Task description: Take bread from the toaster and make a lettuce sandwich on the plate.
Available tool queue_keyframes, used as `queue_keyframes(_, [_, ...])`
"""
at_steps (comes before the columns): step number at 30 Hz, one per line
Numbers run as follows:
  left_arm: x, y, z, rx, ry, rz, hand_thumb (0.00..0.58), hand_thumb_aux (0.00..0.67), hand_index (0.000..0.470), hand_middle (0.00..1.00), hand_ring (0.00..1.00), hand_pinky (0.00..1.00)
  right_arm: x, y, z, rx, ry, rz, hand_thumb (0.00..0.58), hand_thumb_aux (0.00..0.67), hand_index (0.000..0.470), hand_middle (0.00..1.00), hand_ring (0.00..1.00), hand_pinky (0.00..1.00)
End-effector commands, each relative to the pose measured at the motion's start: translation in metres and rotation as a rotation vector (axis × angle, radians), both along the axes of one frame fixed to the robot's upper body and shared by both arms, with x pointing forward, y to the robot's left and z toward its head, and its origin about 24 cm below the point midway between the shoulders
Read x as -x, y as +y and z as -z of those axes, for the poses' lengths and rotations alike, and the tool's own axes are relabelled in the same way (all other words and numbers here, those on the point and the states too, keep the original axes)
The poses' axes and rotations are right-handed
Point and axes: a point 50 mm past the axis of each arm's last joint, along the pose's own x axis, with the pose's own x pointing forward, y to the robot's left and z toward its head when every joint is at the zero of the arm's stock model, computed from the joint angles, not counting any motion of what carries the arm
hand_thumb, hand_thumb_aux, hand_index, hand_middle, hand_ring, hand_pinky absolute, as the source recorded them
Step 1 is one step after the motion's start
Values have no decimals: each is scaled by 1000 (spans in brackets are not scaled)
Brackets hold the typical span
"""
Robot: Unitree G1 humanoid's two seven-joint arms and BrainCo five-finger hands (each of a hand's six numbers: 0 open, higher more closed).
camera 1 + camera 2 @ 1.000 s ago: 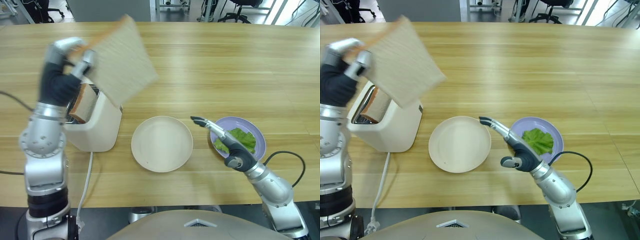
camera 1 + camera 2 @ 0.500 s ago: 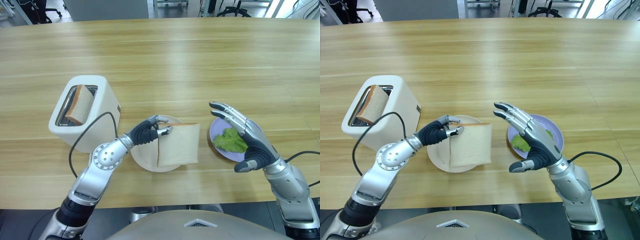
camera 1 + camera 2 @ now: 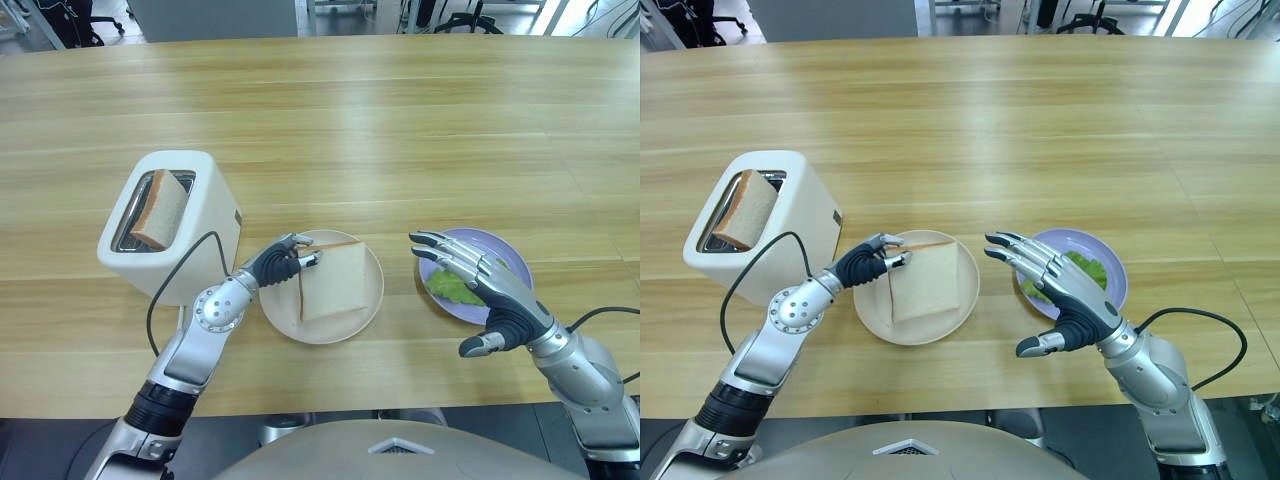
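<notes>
Bread slice [image 3: 335,285]: one piece, pale, held just above the cream plate [image 3: 345,328], its crust edge towards the far side. You will find it covering most of the plate's middle and right, with the rim bare around it.

Left hand [image 3: 280,266]: at the plate's left edge, fingers curled, tips pinched on the slice's far-left corner. The forearm runs back from there to the table's near edge.

Toaster [image 3: 190,240]: white, upright, well left of the plate and just beside the left arm. Note one second slice [image 3: 160,208] standing in its slot, leaning, top half above the slot.

Cable [image 3: 790,234]: black, looping up in front of the toaster's near side and down past the left forearm.

Lettuce [image 3: 1095,268]: green leaf, lying on the purple plate [image 3: 515,265]. This plate sits to the right of the cream plate, near it but apart.

Right hand [image 3: 490,295]: held above the purple plate's near-left part, fingers spread and stretched out, holding nothing. From your viewpoint it hides part of the leaf; it does not touch the leaf.

Table [image 3: 400,130]: light wood, long planks, bearing all items listed.
</notes>
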Motion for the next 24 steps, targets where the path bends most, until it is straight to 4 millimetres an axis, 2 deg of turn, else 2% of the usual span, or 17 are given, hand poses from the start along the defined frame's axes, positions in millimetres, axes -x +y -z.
queue_keyframes(1, [-1, 9, 15, -64, 31, -36, 580, 670, 460, 1000, 1000, 1000, -3, -9, 5, 79, 36, 27, 0, 0, 0, 0, 0, 0])
queue_keyframes(6, [1, 13, 32, -164, 65, -45, 580, 670, 460, 1000, 1000, 1000, -11, -20, 6, 187, 36, 66, 0, 0, 0, 0, 0, 0])
queue_keyframes(11, [6, 11, 50, -345, 88, 27, 580, 670, 460, 1000, 1000, 1000, -23, -36, 7, 412, -26, 155, 0, 0, 0, 0, 0, 0])
queue_keyframes(12, [5, 11, 50, -374, 69, 25, 503, 426, 292, 1000, 1000, 1000, -26, -40, 7, 451, -41, 175, 0, 0, 0, 0, 0, 0])
queue_keyframes(13, [3, 10, 49, -397, 40, 22, 183, 116, 79, 1000, 1000, 1000, -30, -45, 7, 512, -57, 198, 0, 0, 0, 0, 0, 0])
queue_keyframes(14, [2, 10, 48, -411, 10, 13, 0, 0, 0, 1000, 1000, 1000, -33, -49, 7, 565, -80, 214, 0, 0, 0, 0, 0, 0])
queue_keyframes(15, [1, 9, 45, -423, -16, 4, 0, 0, 0, 800, 800, 800, -36, -54, 7, 609, -89, 233, 0, 0, 0, 0, 0, 0])
queue_keyframes(16, [0, 9, 41, -441, -51, -1, 0, 0, 0, 490, 490, 490, -40, -60, 8, 667, -95, 256, 0, 0, 0, 0, 0, 0])
queue_keyframes(17, [-1, 9, 37, -452, -83, -15, 0, 0, 0, 0, 0, 0, -43, -64, 10, 715, -113, 259, 0, 0, 0, 0, 0, 0])
queue_keyframes(24, [4, 13, -6, -490, -322, -80, 0, 0, 0, 0, 0, 0, -57, -95, 35, 972, -118, 316, 0, 0, 0, 0, 0, 0])
